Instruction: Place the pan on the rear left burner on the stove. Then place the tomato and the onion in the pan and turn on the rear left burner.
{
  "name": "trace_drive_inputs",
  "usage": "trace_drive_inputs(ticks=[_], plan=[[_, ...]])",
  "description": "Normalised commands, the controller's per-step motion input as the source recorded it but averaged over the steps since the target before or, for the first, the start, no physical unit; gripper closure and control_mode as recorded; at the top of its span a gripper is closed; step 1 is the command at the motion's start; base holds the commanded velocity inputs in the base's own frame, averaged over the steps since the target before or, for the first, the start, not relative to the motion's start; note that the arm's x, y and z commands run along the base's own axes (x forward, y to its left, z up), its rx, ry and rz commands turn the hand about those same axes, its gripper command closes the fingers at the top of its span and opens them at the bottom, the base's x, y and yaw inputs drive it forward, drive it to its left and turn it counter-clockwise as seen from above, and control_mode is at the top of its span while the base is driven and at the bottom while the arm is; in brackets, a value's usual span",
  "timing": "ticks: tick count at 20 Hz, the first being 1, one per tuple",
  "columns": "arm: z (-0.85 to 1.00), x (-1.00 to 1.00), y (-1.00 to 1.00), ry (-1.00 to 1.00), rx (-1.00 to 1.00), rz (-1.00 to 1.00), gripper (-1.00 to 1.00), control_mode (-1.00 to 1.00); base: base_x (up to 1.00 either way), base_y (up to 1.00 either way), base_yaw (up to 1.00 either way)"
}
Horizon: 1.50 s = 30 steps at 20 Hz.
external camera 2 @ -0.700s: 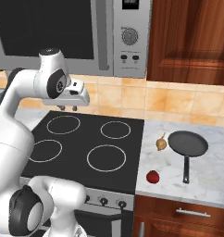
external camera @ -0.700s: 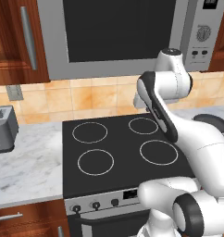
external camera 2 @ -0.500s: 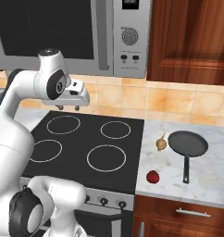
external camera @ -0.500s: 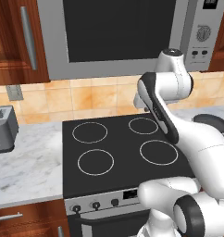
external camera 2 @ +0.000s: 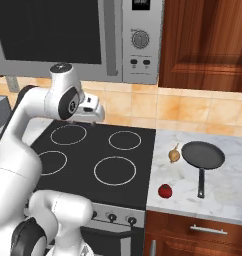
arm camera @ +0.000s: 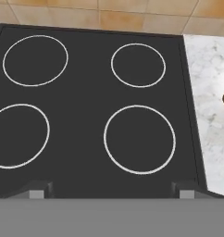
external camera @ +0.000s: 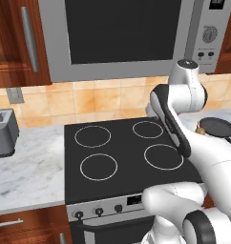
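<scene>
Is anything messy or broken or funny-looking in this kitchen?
Nothing stands out. The pan sits flat on the counter right of the stove, with the onion beside it and the tomato nearer the front edge. Nothing looks spilled or cracked.

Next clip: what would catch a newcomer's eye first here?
The black glass stove with its four white rings, all bare, and the big white arm rising over it with its pincer open above the front of the cooktop. Then, on the marble counter to the stove's right, the pan, with the onion beside its left edge and the tomato nearer the counter's front.
</scene>
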Motion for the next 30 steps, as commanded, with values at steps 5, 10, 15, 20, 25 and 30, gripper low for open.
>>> trace_drive_inputs(ticks=[5,10,15,20,25,30], plan=[[-0.08,0.00,-0.46,0.02,0.00,-0.05,-1.00,-1.00,0.00,0.00,0.00],[-0.10,0.00,-0.45,0.04,0.00,-0.06,-1.00,-1.00,0.00,0.00,0.00],[-0.14,0.00,-0.44,0.04,0.00,-0.07,-1.00,-1.00,0.00,0.00,0.00],[-0.20,0.00,-0.41,0.04,0.00,-0.07,-1.00,-1.00,0.00,0.00,0.00],[-0.18,0.00,-0.43,0.04,0.00,-0.07,-1.00,-1.00,0.00,0.00,0.00],[-0.13,0.00,-0.48,0.02,0.00,-0.06,-1.00,-1.00,0.00,0.00,0.00]])
